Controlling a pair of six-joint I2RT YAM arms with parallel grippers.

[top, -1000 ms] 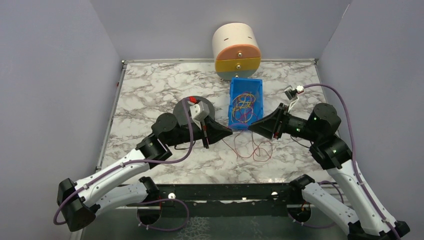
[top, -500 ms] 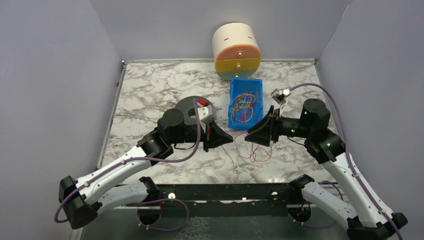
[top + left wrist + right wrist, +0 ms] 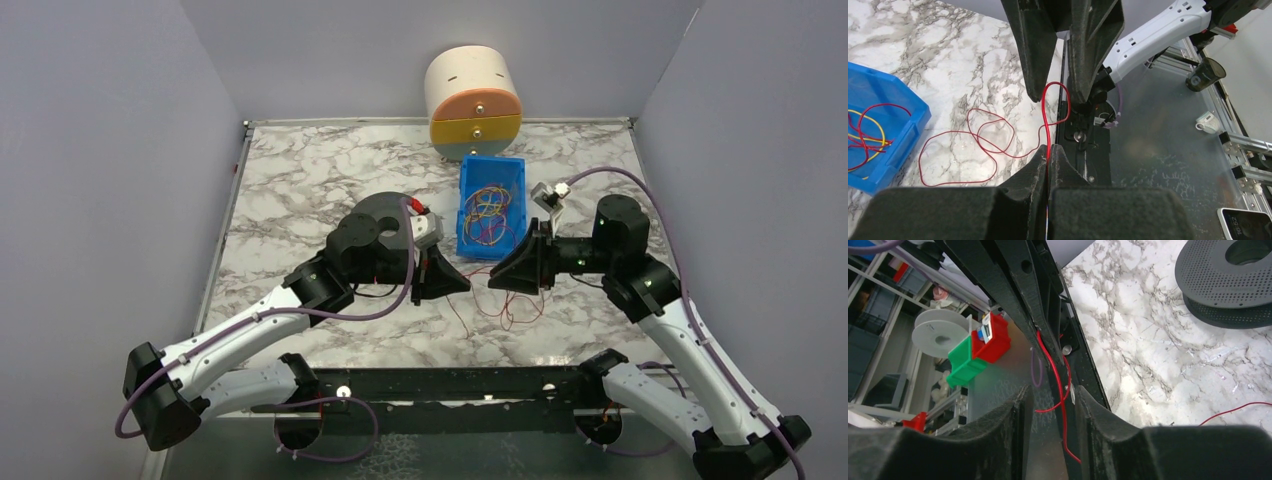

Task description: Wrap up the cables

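Red cable: left claw is pinching it tight; right claw, narrowly apart, is straddling the loop, prob. to regrip.

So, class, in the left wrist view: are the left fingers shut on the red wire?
Yes, the left fingers meet, with the red wire emerging from between them.

Round drawer unit, black spool, marble table.

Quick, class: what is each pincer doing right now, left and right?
Left pincer: shut on the red cable.
Right pincer: open, with the red cable passing through its gap.
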